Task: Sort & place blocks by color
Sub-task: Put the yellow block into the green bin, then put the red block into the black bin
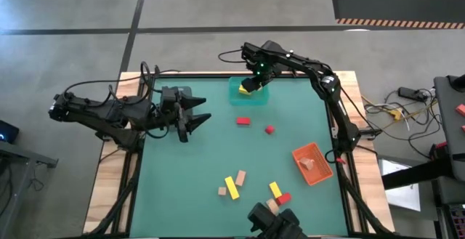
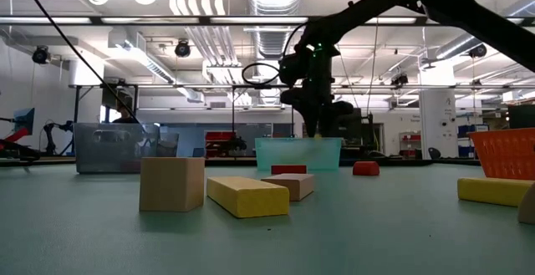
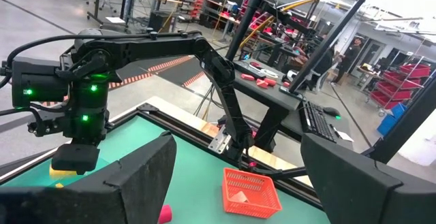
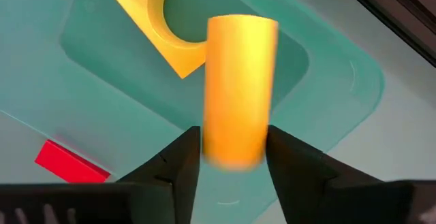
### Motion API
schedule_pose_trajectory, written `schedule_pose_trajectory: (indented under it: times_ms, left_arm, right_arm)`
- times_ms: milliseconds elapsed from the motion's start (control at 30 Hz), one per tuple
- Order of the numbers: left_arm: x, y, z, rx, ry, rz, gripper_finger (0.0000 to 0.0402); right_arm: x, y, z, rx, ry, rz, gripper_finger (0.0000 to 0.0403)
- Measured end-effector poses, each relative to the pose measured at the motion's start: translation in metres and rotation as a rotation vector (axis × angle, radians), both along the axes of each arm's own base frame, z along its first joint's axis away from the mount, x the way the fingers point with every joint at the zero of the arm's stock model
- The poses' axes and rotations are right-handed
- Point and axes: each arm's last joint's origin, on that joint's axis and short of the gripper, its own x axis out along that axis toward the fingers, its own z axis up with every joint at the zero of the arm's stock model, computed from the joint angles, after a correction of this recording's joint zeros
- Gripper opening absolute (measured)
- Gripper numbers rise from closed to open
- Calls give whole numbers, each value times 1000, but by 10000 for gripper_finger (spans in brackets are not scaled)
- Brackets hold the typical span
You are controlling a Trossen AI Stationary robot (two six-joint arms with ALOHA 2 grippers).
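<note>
My right gripper (image 1: 251,86) hangs over the teal bin (image 1: 248,97) at the table's far edge, shut on a yellow block (image 4: 235,88). A yellow arch-cut block (image 4: 153,30) lies on the bin floor. My left gripper (image 1: 203,112) waits open at the table's left, beside the grey bin (image 1: 178,94), touching nothing. Two red blocks (image 1: 243,120) (image 1: 269,129) lie mid-table. Yellow bars (image 1: 232,187) (image 1: 275,189), tan blocks (image 1: 240,176) (image 1: 222,191) and a red one (image 1: 284,198) rest near the near edge. My right gripper pinches the yellow block between its two fingers (image 4: 184,159), at the block's end nearest the wrist (image 4: 235,149). It comes from above, pointing down into the teal bin. The block is lifted clear, and the rest of it sticks out past the fingertips above the bin floor.
The orange bin (image 1: 312,163) sits at the table's right side with a tan block (image 1: 309,164) inside. A red bar (image 4: 71,163) lies on the mat just outside the teal bin. Green mat shows bare between the bins and the near blocks.
</note>
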Motion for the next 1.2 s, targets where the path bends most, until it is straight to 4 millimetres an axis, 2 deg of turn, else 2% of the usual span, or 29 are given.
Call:
schedule_pose_trajectory:
  times_ms: [267, 433, 567, 733, 867, 1000, 1200]
  left_arm:
    - [0, 0, 0, 0, 0, 0, 299]
    - [0, 0, 0, -2, 0, 0, 299]
    - [0, 0, 0, -2, 0, 0, 299]
    - [0, 0, 0, -26, -7, 4, 299]
    - [0, 0, 0, -50, -14, 6, 299]
    - [0, 0, 0, -51, -14, 6, 299]
    - [0, 1, 0, -50, -15, 31, 299]
  right_arm:
    - [-2, 1, 3, 3, 3, -8, 199]
    - [-10, 12, 29, 3, -10, 0, 197]
    - [-16, 33, 61, -15, -37, 30, 193]
    - [-21, 72, 103, -55, -107, 78, 192]
    - [-26, 106, 122, -65, -142, 107, 192]
    - [-30, 137, 125, -57, -156, 126, 192]
    - [-31, 165, 94, -12, -85, 125, 192]
